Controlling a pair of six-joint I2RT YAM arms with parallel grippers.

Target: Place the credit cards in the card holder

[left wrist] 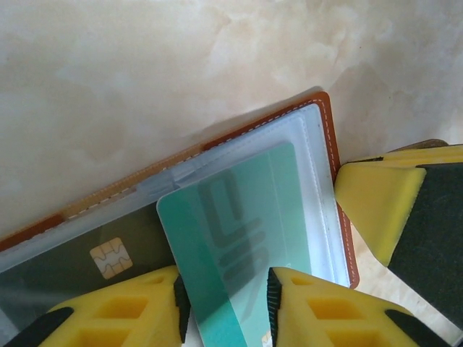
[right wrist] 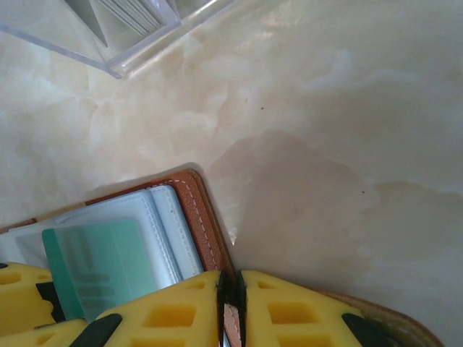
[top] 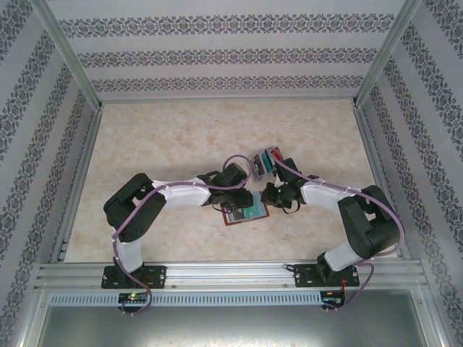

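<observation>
A marble-patterned table [top: 181,137] sits inside a booth with patterned walls [top: 217,50]. The left arm [top: 145,206] and right arm [top: 362,217] reach in from the near edge and meet at the middle of the table.

The reddish-brown leather card holder [top: 246,213] lies open and flat on the table between the two grippers. Its clear sleeves face up. Just beyond it, near the right arm's wrist, stands a clear plastic tray [top: 266,165] with more credit cards [top: 273,155] upright inside.

The right gripper [right wrist: 230,303] is pinched nearly closed on the stitched leather edge of the card holder [right wrist: 206,217]. A sliver of leather shows between its yellow fingers. A corner of the tray [right wrist: 123,36] lies well apart from them.

The left gripper [left wrist: 226,303] is at a narrow gap, with a teal card [left wrist: 231,238] lying in it. The card's far end rests on the clear sleeve of the card holder [left wrist: 334,144], set at a slant. The fingers do not clamp the card.

A dark grey card [left wrist: 65,267] with a gold chip sits inside a sleeve just beside the teal card.
</observation>
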